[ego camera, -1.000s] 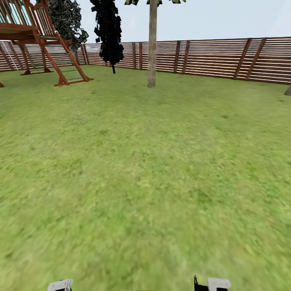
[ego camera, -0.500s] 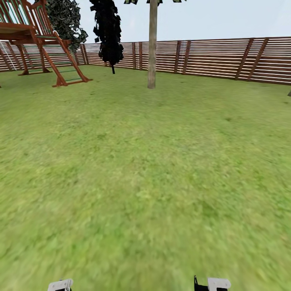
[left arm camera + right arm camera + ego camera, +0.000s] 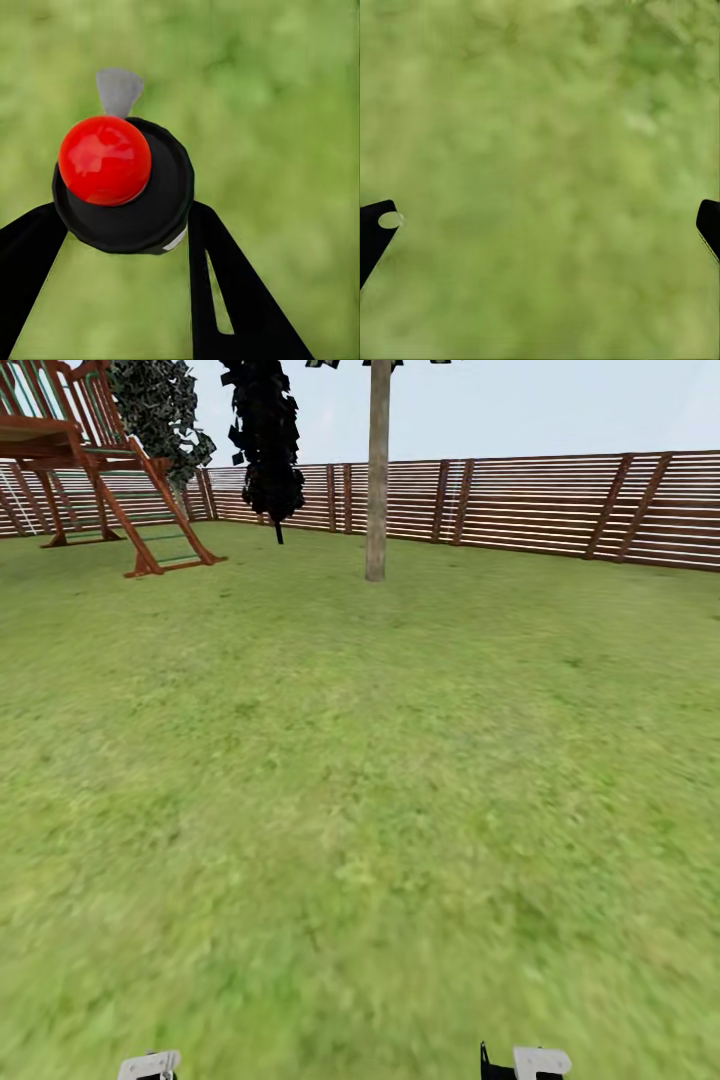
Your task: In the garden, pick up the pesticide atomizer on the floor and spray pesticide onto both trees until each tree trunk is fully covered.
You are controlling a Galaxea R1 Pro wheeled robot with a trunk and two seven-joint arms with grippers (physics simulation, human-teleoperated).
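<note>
Between the earlier head frames and this one the whole picture has shifted slightly, so the camera has moved; the tree trunk (image 3: 377,470) and the play frame (image 3: 95,460) sit marginally lower in the picture, the play frame also further left. The trunk stands on the lawn (image 3: 360,790) near the slatted fence (image 3: 560,505), its crown cut off by the top edge. A black-green conifer (image 3: 266,440) stands beside it.

Left gripper (image 3: 120,225): fingers clamped on the pesticide atomizer (image 3: 124,184), seen end-on as a black round body with a red knob and a grey tab; its lower part is hidden.

Right gripper (image 3: 544,225): fingers wide apart, holding nothing, over blurred grass.
</note>
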